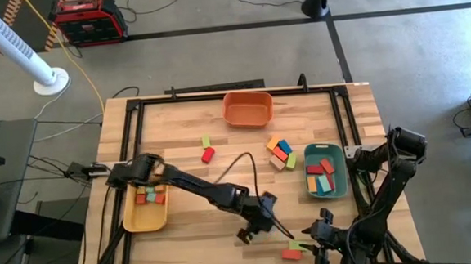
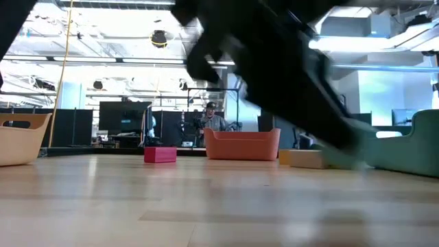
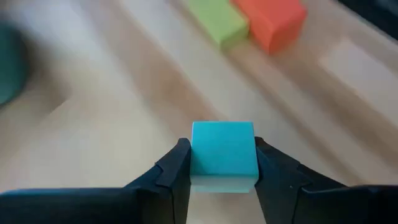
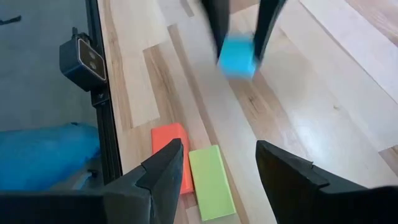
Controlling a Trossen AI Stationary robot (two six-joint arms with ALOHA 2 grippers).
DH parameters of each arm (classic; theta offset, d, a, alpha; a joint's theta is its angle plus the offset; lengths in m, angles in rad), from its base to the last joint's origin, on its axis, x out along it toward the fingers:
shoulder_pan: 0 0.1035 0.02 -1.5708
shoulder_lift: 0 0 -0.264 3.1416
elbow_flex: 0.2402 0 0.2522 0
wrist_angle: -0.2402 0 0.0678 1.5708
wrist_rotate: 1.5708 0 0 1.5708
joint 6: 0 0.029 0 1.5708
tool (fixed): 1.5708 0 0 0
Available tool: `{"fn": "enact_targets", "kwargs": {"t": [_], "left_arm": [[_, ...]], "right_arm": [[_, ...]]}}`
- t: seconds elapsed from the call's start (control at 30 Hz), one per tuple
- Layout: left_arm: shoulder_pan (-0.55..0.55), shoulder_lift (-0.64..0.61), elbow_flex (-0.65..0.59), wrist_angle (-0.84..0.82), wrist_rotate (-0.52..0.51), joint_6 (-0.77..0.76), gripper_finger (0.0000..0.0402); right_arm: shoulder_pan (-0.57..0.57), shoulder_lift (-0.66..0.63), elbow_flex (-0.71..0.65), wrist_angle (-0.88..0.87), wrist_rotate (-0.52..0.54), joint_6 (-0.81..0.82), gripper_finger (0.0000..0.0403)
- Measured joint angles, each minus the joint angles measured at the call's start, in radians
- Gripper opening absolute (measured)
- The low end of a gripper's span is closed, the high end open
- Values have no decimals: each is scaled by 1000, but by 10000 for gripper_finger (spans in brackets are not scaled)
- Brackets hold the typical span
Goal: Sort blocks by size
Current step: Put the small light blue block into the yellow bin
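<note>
A small blue block (image 3: 223,152) is pinched between the two dark fingers (image 3: 174,171) of the left gripper (image 3: 222,163). The block is seen lifted just above the wood of the table (image 1: 185,241), near the front edge and a little right of the middle. In the view from above, the left arm is stretched from the left side across to that spot, and the left gripper (image 1: 257,225) is found at its end. The same blue block (image 4: 236,56) is seen from the right wrist too, held between those fingers.

The right gripper (image 4: 214,171) is kept low at the near right corner of the table, and its fingers (image 4: 165,165) are spread apart with nothing between them. Just in front of it, a red block (image 4: 171,149) and a light green block (image 4: 211,180) are laid side by side, touching, close to the table's near edge.

More blocks are seen elsewhere. Some red and orange ones are piled in the yellow tray (image 1: 147,219) on the left. Several are laid in the green tray (image 1: 328,193) on the right. A loose heap of blocks (image 1: 280,152) is left just beside the green tray. A green block (image 1: 206,140) and a red block (image 1: 208,154) are set near the middle. The orange tray (image 1: 247,108) is placed at the far side.

In the low view, a person (image 2: 211,118) is seen far off in the room behind the table.
</note>
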Motion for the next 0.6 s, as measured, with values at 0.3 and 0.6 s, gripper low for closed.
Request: {"fn": "enact_targets", "kwargs": {"t": [0.3,0.6], "left_arm": [[-82,-290,0,-534,-260,-119,131],[-235,-520,0,-925,-420,-514,131]], "right_arm": [[-1,0,0,12,-42,-66,230],[-1,0,0,16,-174,-121,230]]}}
